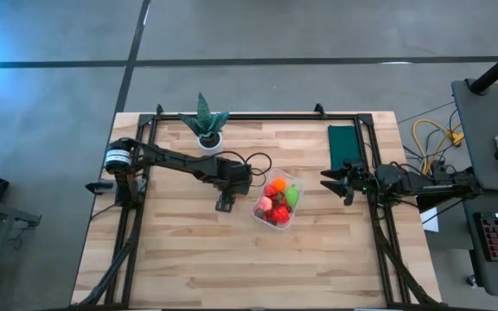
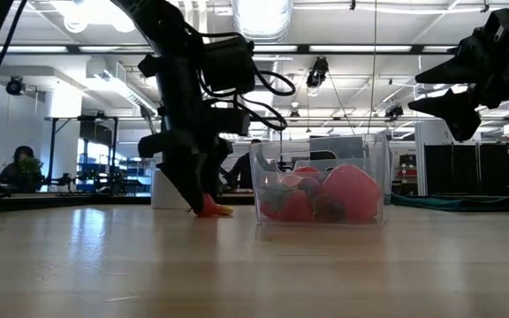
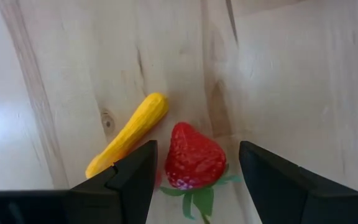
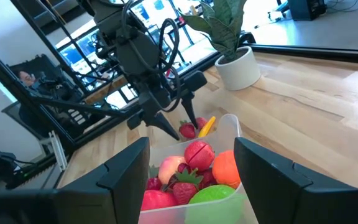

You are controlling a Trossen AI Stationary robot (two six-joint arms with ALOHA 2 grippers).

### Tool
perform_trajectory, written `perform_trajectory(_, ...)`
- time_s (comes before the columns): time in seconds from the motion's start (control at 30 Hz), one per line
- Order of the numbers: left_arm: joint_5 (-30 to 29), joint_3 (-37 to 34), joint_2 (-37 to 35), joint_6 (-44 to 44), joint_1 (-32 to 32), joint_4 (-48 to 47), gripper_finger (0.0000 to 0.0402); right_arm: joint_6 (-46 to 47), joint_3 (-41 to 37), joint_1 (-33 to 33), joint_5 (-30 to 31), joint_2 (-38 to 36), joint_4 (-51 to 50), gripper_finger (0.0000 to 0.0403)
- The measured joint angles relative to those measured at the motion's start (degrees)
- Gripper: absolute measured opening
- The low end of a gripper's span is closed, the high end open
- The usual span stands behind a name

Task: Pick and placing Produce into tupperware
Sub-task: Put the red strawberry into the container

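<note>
The clear tupperware tub stands on the wooden table. It holds several produce pieces, red, orange, pink and green. A red strawberry and a yellow elongated piece lie on the table just left of the tub. My left gripper points down, open, with one finger on each side of the strawberry and not touching it. It also shows in the high view and the low view. My right gripper hovers open, right of the tub and above table height.
A spiky green plant in a white pot stands near the far edge. A dark green cloth lies at the far right. A black frame runs along the table's edges. Bare wood fills the near half.
</note>
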Motion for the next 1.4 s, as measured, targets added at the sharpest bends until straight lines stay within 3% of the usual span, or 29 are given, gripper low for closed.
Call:
perform_trajectory(0.3, 0.0, 0.0, 0.3, 0.0, 0.0, 0.0, 0.021, 0.0, 0.0, 0.0, 0.0, 0.0, 0.0, 0.0226)
perform_trajectory(0.67, -0.6, 0.0, 0.3, 0.0, 0.0, 0.6, 0.0136, 0.0, 0.0, 0.0, 0.0, 0.0, 0.0, 0.0226)
perform_trajectory(0.97, -0.8, 0.1, 0.3, 0.0, 0.0, 0.4, 0.0127, 0.0, 0.0, 0.0, 0.0, 0.0, 0.0, 0.0226)
perform_trajectory(1.2, -2.0, 7.4, -3.4, 0.0, -2.3, -4.0, 0.0126, 0.0, 0.0, 0.0, 0.0, 0.0, 0.0, 0.0226)
perform_trajectory(1.33, -2.1, 11.7, -6.5, 0.0, -4.6, 3.0, 0.0126, 0.0, 0.0, 0.0, 0.0, 0.0, 0.0, 0.0226)
perform_trajectory(1.4, 3.1, 12.9, -7.1, 0.0, -5.5, 9.3, 0.0126, 0.0, 0.0, 0.0, 0.0, 0.0, 0.0, 0.0226)
